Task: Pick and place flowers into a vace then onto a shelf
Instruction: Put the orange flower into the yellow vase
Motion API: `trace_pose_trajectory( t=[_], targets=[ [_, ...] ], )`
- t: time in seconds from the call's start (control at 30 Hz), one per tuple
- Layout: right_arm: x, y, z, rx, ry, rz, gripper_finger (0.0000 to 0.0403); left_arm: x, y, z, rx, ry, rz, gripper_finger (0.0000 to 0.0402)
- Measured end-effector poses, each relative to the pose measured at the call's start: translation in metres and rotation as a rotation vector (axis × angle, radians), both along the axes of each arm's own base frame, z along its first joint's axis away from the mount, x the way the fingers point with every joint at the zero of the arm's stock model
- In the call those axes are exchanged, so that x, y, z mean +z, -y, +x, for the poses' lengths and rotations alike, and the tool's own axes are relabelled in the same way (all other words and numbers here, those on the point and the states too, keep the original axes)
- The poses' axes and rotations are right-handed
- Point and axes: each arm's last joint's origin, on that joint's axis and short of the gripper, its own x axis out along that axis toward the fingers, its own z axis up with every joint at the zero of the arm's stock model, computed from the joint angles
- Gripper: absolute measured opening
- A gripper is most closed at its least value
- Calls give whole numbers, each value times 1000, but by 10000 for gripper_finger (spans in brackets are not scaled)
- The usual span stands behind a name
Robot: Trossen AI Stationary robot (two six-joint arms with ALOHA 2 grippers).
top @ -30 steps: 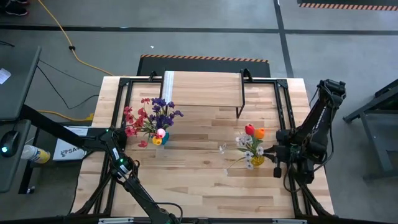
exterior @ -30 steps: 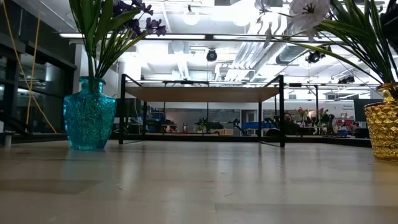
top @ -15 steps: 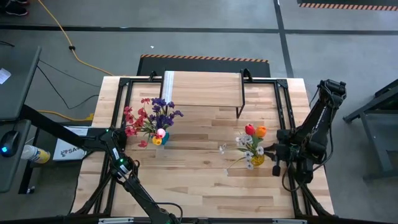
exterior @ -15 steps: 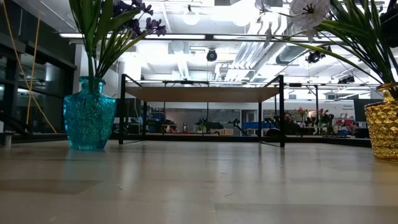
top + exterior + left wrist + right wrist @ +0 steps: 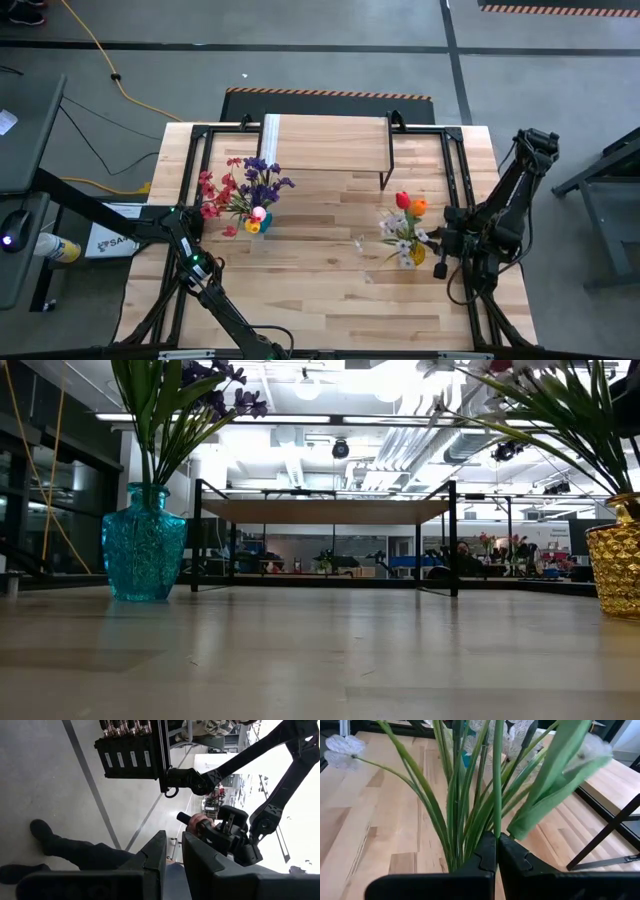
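One table (image 5: 300, 290) is seen, one shelf (image 5: 325, 142) at its back, two vases with flowers (image 5: 405, 232). The gold vase (image 5: 612, 572) bunch is touched by the closed right gripper (image 5: 496, 851); the left gripper (image 5: 172, 855), narrowly parted, is held empty off-table.

Little can be read. In the high view, a white box (image 5: 108, 240) beside the left edge of the worktop (image 5: 330, 300) carries dark printed letters that begin "SA"; the left arm covers the rest of the word. In the left wrist view, a black block (image 5: 127, 755) bears four small white labels (image 5: 126, 759) in a row, but their print is too small to make out. The low view and the right wrist view show no lettering that can be read
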Motion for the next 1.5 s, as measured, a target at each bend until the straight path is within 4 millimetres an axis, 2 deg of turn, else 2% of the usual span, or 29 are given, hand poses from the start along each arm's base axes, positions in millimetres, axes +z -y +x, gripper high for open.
trace_pose_trajectory(
  t=[0.47,0.63,0.9,1.2,1.5],
  targets=[
    [-16,-14,7,-3,-61,35,0,0,0,0,1,-1,-3,95],
    [-16,-15,7,-3,-58,60,0,0,0,0,0,0,-1,95],
    [-20,-15,4,7,-172,179,0,0,0,0,-3,2,7,95],
    [-20,-17,4,23,-200,211,1,0,0,0,-7,4,15,95],
    [-21,-18,4,47,-257,241,23,0,0,0,-9,3,15,95]
  ],
)
